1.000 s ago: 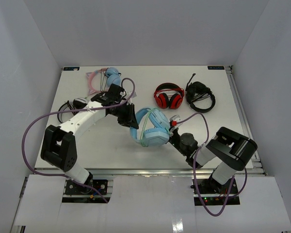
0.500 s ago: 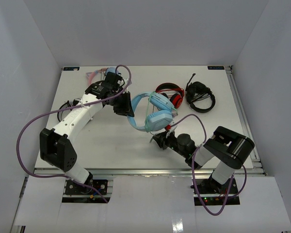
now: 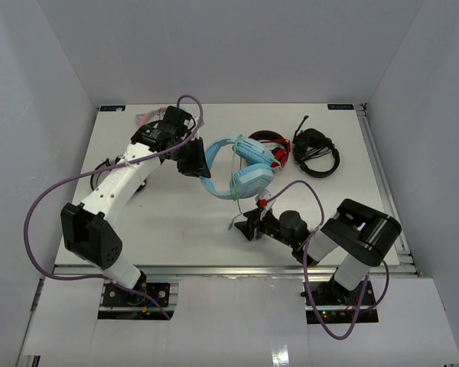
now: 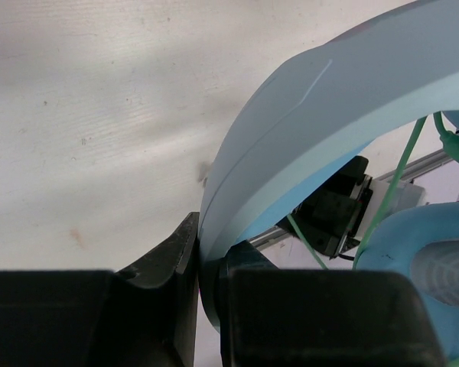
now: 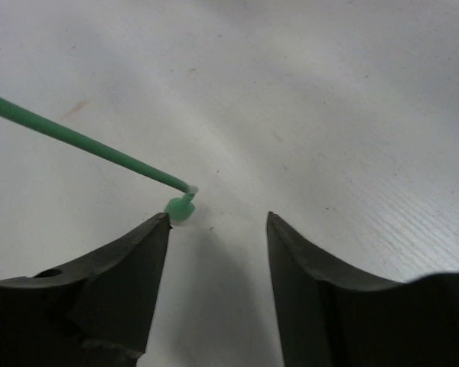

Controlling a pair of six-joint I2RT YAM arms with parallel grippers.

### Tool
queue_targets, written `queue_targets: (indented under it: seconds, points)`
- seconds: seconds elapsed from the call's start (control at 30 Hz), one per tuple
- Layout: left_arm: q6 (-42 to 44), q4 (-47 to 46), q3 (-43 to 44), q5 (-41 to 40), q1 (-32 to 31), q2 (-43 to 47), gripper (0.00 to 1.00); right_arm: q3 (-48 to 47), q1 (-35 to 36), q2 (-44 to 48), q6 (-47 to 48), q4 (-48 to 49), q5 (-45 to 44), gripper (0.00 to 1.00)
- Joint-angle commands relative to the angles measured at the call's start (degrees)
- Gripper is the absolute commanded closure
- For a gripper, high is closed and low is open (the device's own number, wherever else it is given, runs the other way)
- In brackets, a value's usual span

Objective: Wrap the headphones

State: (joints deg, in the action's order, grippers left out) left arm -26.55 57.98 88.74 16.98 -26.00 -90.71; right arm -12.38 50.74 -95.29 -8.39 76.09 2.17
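Observation:
The light-blue headphones (image 3: 241, 172) hang tilted above the table's middle, held by the wide headband (image 4: 314, 130). My left gripper (image 3: 193, 162) is shut on that headband, which sits squeezed between the jaws (image 4: 206, 267). One padded cup (image 4: 424, 267) shows at the lower right of the left wrist view. The thin pale-green cable (image 3: 237, 210) drops from the cups toward the table. My right gripper (image 3: 249, 226) stands open low over the table. The cable's plug end (image 5: 180, 206) lies just off the tip of its left finger (image 5: 149, 237), not gripped.
Red headphones (image 3: 274, 147) lie right behind the blue pair. A black headset (image 3: 315, 153) lies at the back right. A pink cat-ear pair (image 3: 154, 121) is partly hidden behind the left arm. A black item (image 3: 105, 167) sits by the left edge.

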Motion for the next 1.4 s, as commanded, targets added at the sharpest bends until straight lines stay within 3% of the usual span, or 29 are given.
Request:
queue_targets:
  seconds: [0.0, 0.1, 0.53, 1.03, 1.37]
  points:
    - [-3.1, -1.4, 5.3, 3.9, -0.1, 1.0, 1.00, -0.7, 0.2, 1.9, 0.9, 32.0, 4.6, 0.34]
    - [-3.7, -0.7, 6.9, 4.2, -0.1, 0.8, 1.00, -0.7, 0.2, 2.5, 0.9, 32.0, 6.2, 0.27]
    - [-5.7, -0.1, 12.2, 6.4, -0.1, 0.4, 1.00, -3.5, 0.1, 4.3, -1.5, 32.2, 21.6, 0.30]
    - [-7.5, -1.1, 13.1, 8.7, -0.1, 1.9, 1.00, -6.6, 0.1, 2.5, -2.5, 32.1, 18.9, 0.31]
    - [-8.5, -2.7, 12.7, 9.4, 0.0, 2.3, 1.00, -8.1, 0.1, 0.1, -3.4, 32.1, 17.1, 0.40]
